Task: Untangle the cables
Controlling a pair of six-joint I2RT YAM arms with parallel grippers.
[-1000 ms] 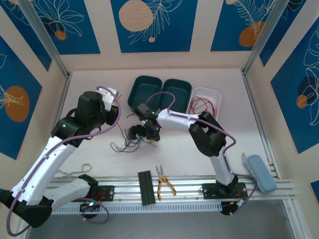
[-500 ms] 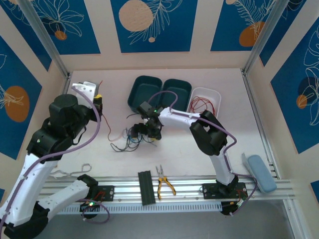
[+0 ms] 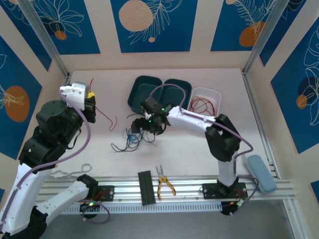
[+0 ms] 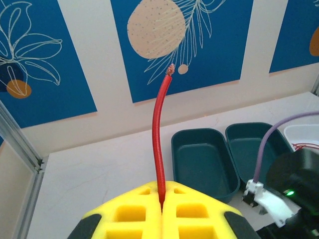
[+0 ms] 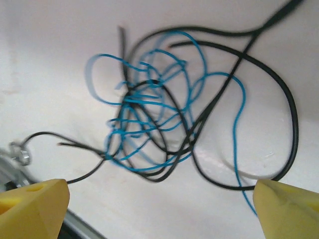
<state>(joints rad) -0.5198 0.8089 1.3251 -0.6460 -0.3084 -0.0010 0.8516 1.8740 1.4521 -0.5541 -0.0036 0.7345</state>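
Observation:
My left gripper (image 4: 162, 193) is shut on a red cable (image 4: 158, 124), whose bare end sticks up past the yellow fingers. From above, the left gripper (image 3: 91, 101) is raised at the table's left, and the red cable (image 3: 107, 115) trails down from it to the right, apart from the tangle. Blue and black cables (image 3: 130, 142) lie knotted mid-table. My right gripper (image 3: 144, 127) hovers just above them, open. In the right wrist view the tangle (image 5: 154, 129) lies between and beyond the yellow fingertips (image 5: 35, 209), with nothing held.
Two teal bins (image 3: 144, 92) (image 3: 177, 89) and a white bin (image 3: 215, 94) holding red wires stand at the back. Yellow-handled pliers (image 3: 164, 184) and a black block (image 3: 145, 186) lie on the front rail. A light-blue case (image 3: 260, 172) sits at the right.
The left arm has swung left and up, drawing the red cable away from the tangle. The right gripper has shifted slightly over the blue and black cables.

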